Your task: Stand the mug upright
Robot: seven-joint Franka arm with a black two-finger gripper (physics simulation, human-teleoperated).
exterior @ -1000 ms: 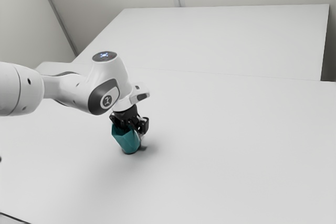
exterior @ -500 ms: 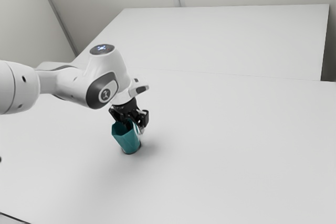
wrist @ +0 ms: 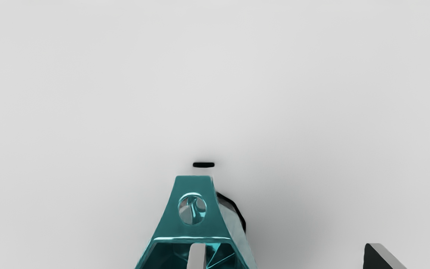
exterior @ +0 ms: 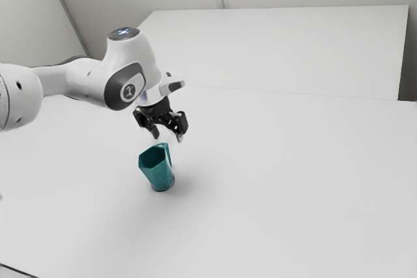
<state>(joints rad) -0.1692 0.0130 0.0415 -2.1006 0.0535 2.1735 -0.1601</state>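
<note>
The teal mug stands on the table with its open mouth up, its sides flaring toward the rim. Above its rim and handle hangs the gripper, its two fingers apart and a visible gap between them and the mug. In the wrist view the mug shows its holed handle top and part of its dark interior. The gripper is open there, one fingertip seen over the mug's mouth and the other over bare table beside it.
The white table spreads around the mug. Farther back lies another white surface, with pale walls behind it. A dark line crosses the exterior view's lower left corner.
My gripper has risen off the mug, and its fingers have come clear of the rim. The mug has kept its place and its pose.
</note>
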